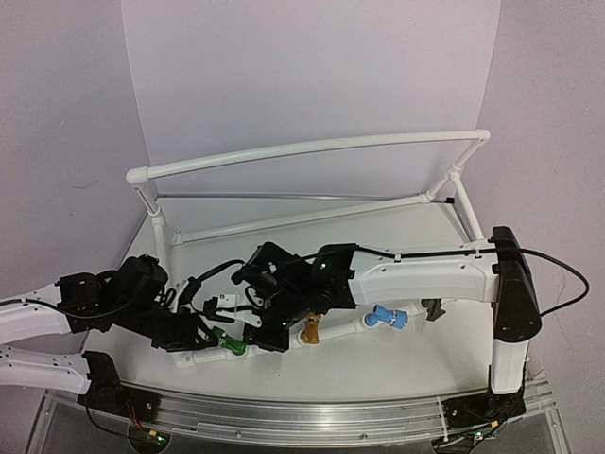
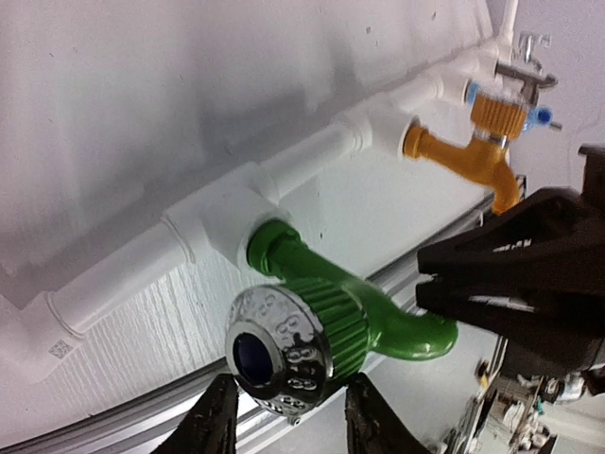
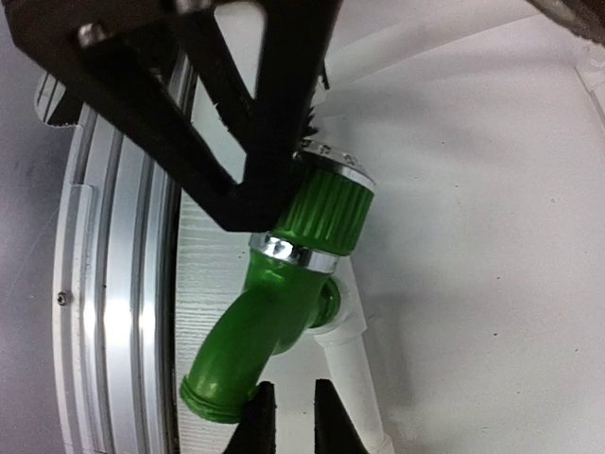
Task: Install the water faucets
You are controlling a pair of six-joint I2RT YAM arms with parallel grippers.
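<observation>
Green faucet point(image 2: 321, 303), seated in the white pipe point(image 2: 302, 161), has its knob between the left jaws, grip unclear; right jaws, barely parted and empty, wait beside its spout; turning squarely looks wisest

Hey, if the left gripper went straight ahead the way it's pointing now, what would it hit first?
The chrome-capped knob of the green plastic faucet: it sits right ahead, between the left gripper's fingers. Whether they touch it is unclear from here.
</observation>
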